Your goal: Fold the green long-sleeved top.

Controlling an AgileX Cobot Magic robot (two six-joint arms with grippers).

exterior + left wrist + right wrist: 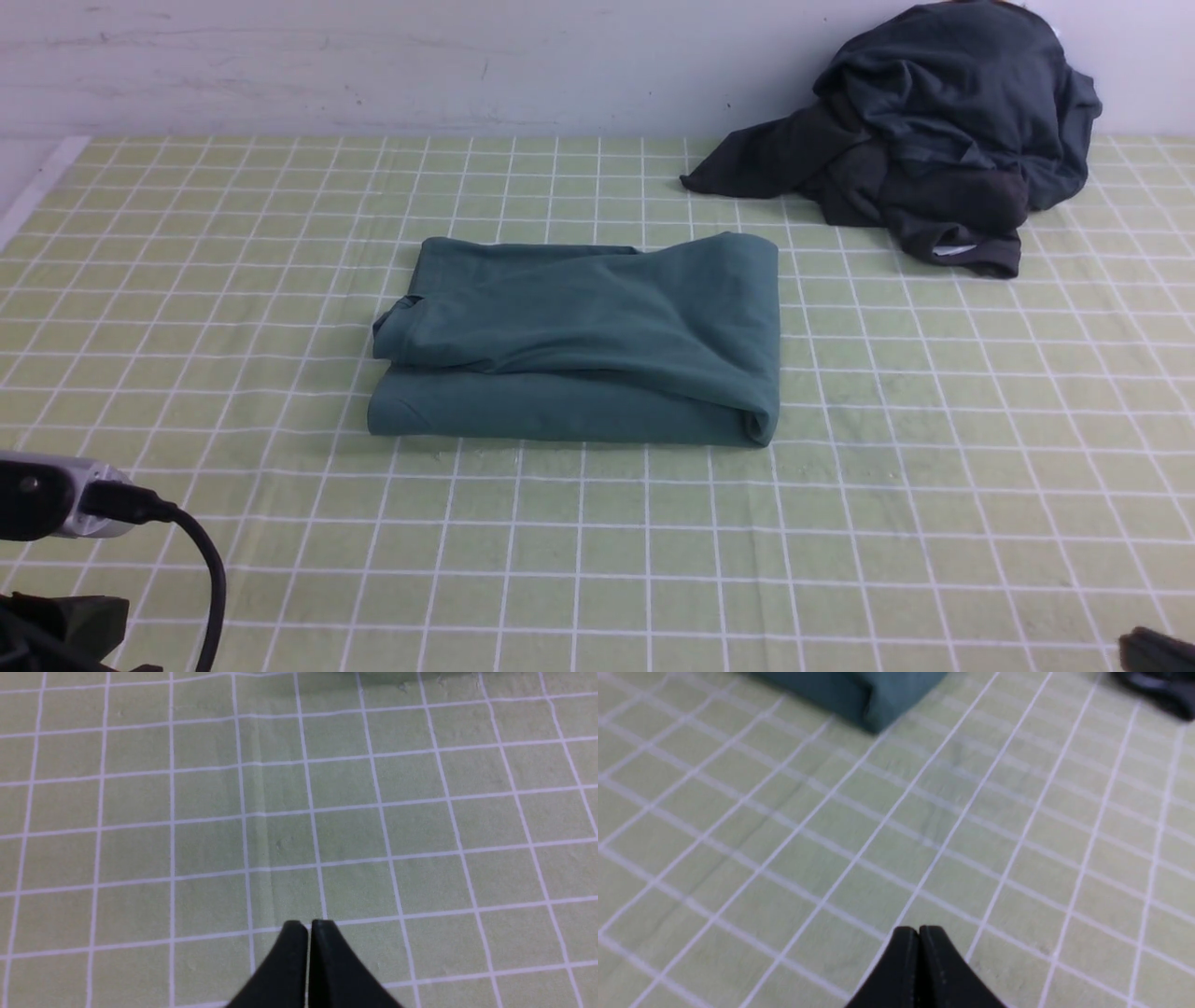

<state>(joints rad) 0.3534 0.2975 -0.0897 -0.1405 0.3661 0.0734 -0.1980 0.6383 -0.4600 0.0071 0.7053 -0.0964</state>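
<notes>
Both hands closed; top (597, 341) folded.

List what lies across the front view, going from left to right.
left arm's camera and cable → green long-sleeved top, folded → heap of dark grey garments at the far right.

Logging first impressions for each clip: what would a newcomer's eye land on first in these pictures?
First, the green long-sleeved top, folded into a thick rectangular bundle in the middle of the pale green checked tablecloth. Next, the crumpled heap of dark charcoal garments at the far right, against the wall. Both grippers, left gripper and right gripper, are shut, holding nothing, over bare cloth on the near side.
</notes>
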